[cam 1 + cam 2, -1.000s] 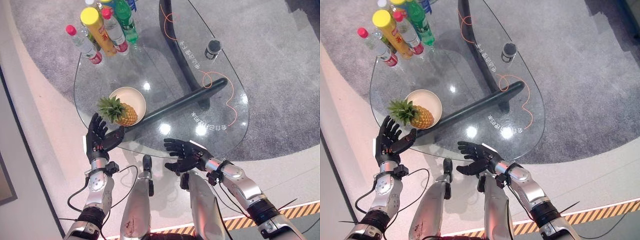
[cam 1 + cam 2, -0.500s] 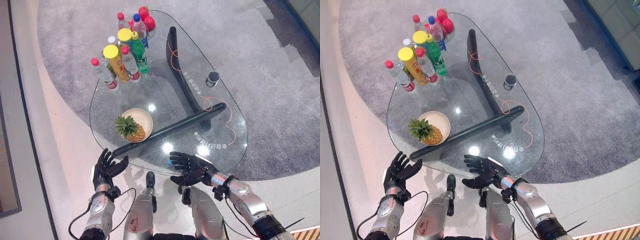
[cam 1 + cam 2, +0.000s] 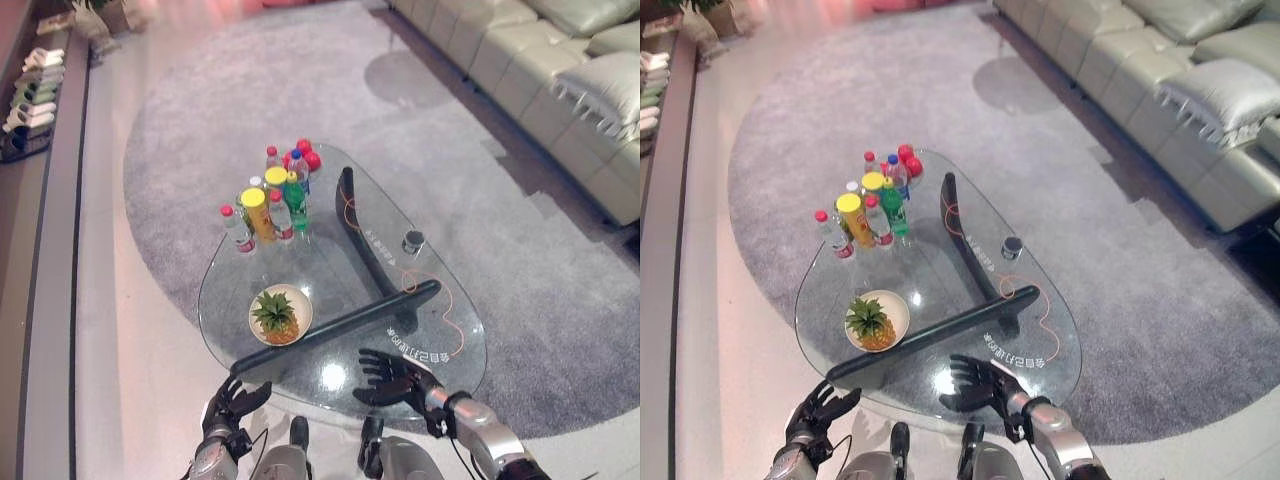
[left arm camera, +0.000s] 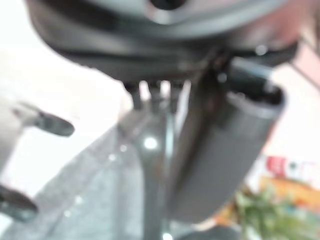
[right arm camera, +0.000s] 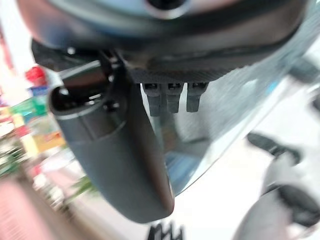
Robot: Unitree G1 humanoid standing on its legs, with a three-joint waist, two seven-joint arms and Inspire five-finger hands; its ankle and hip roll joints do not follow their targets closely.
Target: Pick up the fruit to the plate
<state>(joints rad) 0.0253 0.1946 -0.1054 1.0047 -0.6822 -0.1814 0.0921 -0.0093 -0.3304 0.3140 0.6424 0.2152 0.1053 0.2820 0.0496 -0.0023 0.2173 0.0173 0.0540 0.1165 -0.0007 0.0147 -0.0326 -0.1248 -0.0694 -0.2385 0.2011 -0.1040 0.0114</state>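
On the near left part of a clear glass, teardrop-shaped coffee table (image 3: 440,335), a small golden pineapple with a green leafy crown (image 3: 278,318) is standing in a round cream-coloured plate (image 3: 298,299), with its crown pointing up. Neither hand is touching the fruit or the plate.

Near the bottom edge of the left eye view, the robot's dark left hand (image 3: 236,402) is hanging just off the near rim of the glass, fingers spread and relaxed, holding nothing. The dark right hand (image 3: 392,377) is hovering over the near edge of the table, right of the plate and apart from it; its fingers are splayed out straight and it is also carrying nothing. Each wrist view is showing that hand's thumb and straight fingers with nothing between them.

Beneath the glass, a black curved base (image 3: 352,222) and a long black bar (image 3: 340,327) are crossing under the tabletop. Toward the far left of the table, a cluster of plastic bottles with red, yellow, green and blue caps (image 3: 268,205) is standing upright, with some round red items (image 3: 309,155) just behind them. A small dark round cup-like object (image 3: 413,241) is sitting at the right side, and a thin orange cord (image 3: 448,303) is trailing across the glass nearby. A grey oval carpet (image 3: 180,130) is lying under the table, and a pale leather sofa (image 3: 540,70) is standing at the far right.
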